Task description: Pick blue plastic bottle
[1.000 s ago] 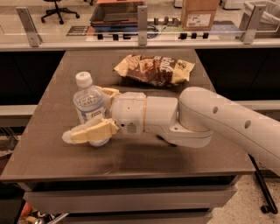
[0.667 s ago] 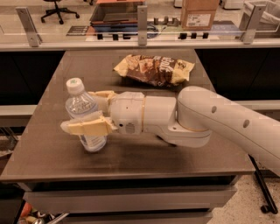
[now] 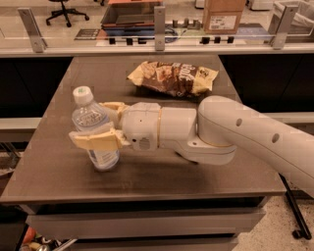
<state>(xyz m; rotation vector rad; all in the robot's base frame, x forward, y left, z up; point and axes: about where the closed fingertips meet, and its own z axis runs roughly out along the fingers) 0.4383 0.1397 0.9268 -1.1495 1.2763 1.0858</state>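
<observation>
The blue plastic bottle [image 3: 90, 117] is clear and bluish, with a white cap and a pale label. It stands tilted to the left at the table's front left, its base at or just above the tabletop [image 3: 196, 171]. My gripper [image 3: 88, 123] reaches in from the right. Its two tan fingers are closed on the bottle's middle, one finger [image 3: 96, 141] across the front and the other behind it. The white arm [image 3: 235, 132] stretches off to the right edge of the camera view.
A brown and yellow snack bag [image 3: 172, 77] lies at the table's back centre. Behind the table runs a glass rail with metal posts [image 3: 159, 22]. A cardboard box [image 3: 223, 14] and a dark tray [image 3: 130, 17] stand beyond it. The table's front edge [image 3: 137, 193] is near the bottle.
The gripper closed around the bottle and moved it left and toward the front edge. The bottle was already tilted left and now tilts slightly more.
</observation>
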